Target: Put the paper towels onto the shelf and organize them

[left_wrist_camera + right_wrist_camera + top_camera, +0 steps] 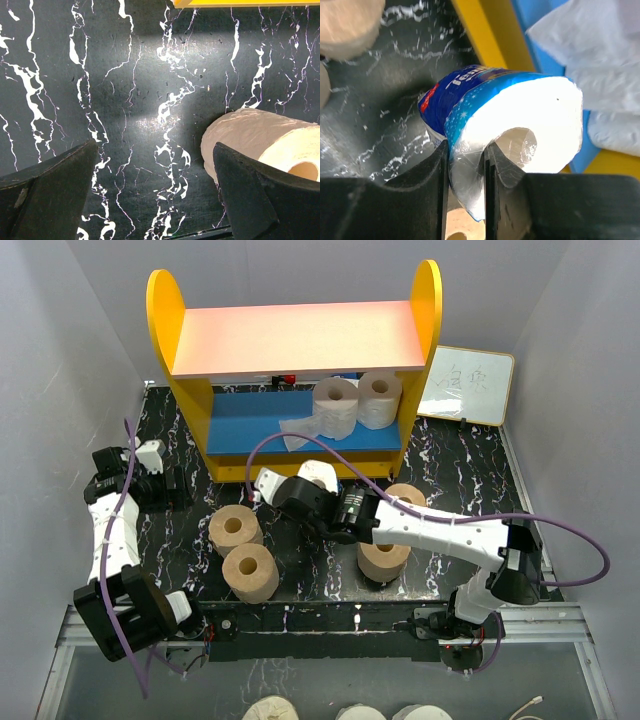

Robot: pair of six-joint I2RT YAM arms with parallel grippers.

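Observation:
The shelf stands at the back, with two white rolls on its blue lower board; one trails a loose sheet. My right gripper is shut on the blue-wrapped white roll just in front of the shelf's yellow front rail. In the right wrist view one finger is inside the core and one outside, pinching the wall of the roll. Four tan rolls stand on the table. My left gripper is open and empty; a tan roll lies beside its right finger.
A small whiteboard leans at the back right beside the shelf. The black marbled table is walled in by grey panels. The shelf's yellow base edge shows at the top of the left wrist view. Pale round objects lie below the table's front edge.

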